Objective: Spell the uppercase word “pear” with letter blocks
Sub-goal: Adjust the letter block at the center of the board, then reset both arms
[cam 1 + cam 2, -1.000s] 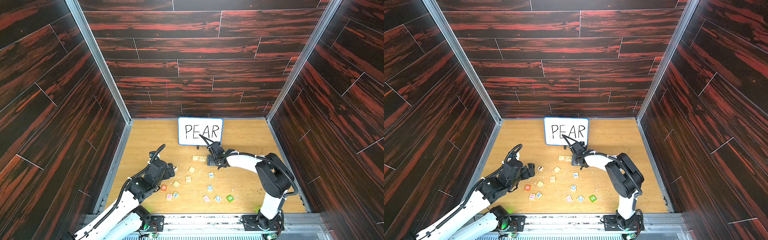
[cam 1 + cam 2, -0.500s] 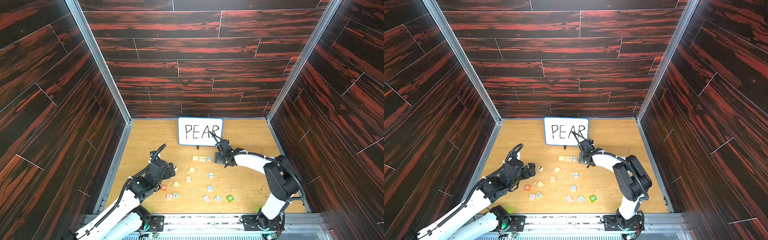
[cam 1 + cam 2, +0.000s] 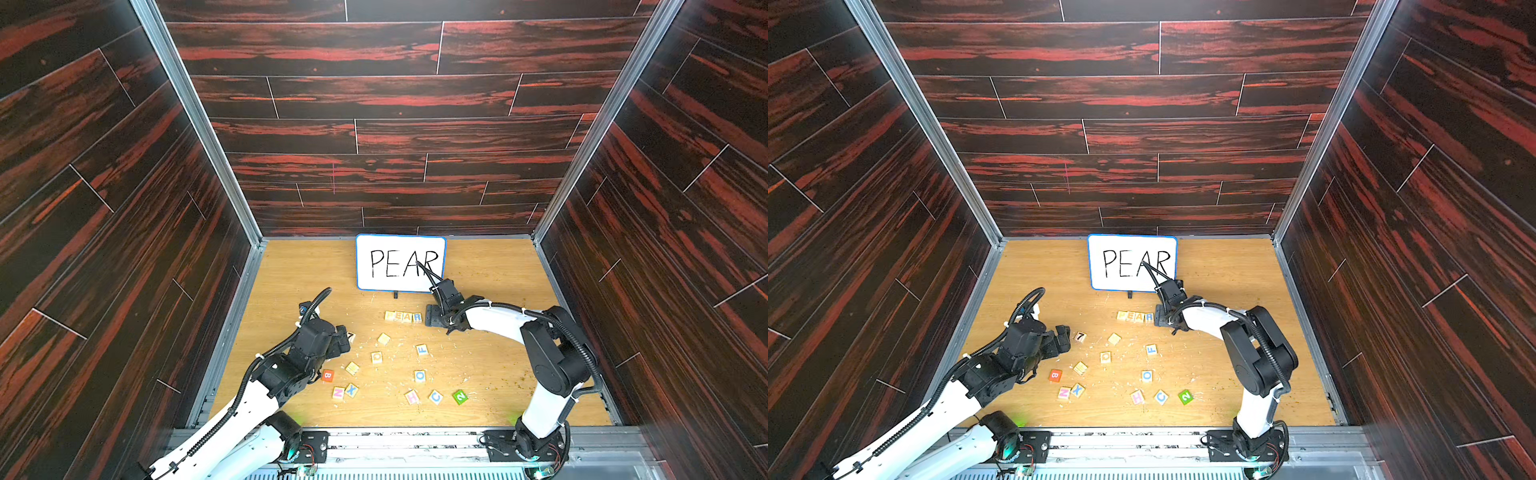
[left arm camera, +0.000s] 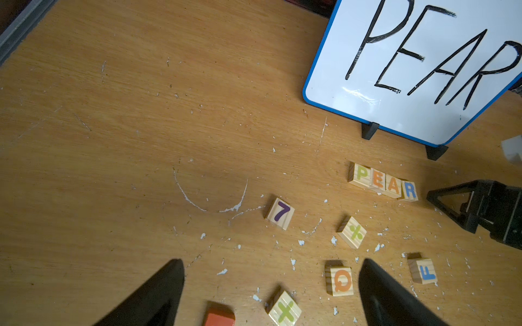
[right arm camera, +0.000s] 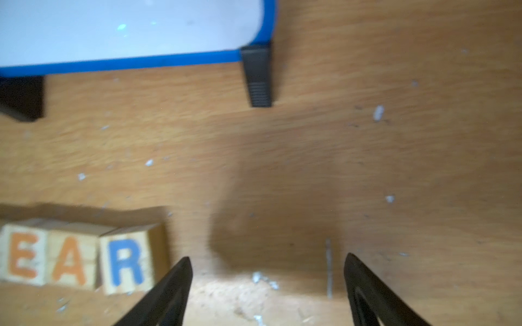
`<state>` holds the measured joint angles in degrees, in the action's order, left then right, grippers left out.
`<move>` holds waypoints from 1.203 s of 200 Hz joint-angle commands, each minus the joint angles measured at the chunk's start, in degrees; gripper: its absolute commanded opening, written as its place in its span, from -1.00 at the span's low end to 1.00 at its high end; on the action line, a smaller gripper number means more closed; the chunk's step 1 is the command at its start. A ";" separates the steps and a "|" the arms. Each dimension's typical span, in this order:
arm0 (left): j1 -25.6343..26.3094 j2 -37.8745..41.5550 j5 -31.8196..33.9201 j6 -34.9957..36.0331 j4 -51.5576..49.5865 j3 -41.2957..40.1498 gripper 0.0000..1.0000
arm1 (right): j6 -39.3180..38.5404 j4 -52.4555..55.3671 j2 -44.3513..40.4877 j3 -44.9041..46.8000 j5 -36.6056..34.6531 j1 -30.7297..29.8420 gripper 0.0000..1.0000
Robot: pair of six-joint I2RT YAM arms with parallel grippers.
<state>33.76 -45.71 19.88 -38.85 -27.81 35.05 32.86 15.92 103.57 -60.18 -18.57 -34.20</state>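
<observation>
You can read PEAR in black on the whiteboard (image 3: pixel 400 262). The lined-up letter blocks (image 4: pixel 382 183) read P, E, A, R. Nearby stand a 7 cube (image 4: pixel 279 213), a Q cube (image 4: pixel 340 279) and an F cube (image 4: pixel 423 271).

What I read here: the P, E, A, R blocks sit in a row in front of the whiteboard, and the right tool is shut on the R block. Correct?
No: the right wrist view shows the right tool open beside the R block, not gripping it. The letter blocks do sit in a row in front of the whiteboard.
</observation>
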 commanded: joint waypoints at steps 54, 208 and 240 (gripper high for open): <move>-0.08 1.11 1.09 -0.41 -1.21 1.12 0.98 | 1.14 1.21 4.37 -3.74 -0.99 -2.45 0.70; -5.20 -7.56 31.49 28.41 25.89 5.01 0.98 | -10.59 -6.61 -22.70 8.65 -13.64 10.28 0.81; -19.69 -10.34 23.45 28.88 34.87 0.93 0.98 | -12.95 -11.90 -28.50 15.32 -12.22 18.03 0.82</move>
<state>22.61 -54.24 44.62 -14.20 -3.62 39.27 22.85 8.84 78.83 -49.39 -31.51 -20.23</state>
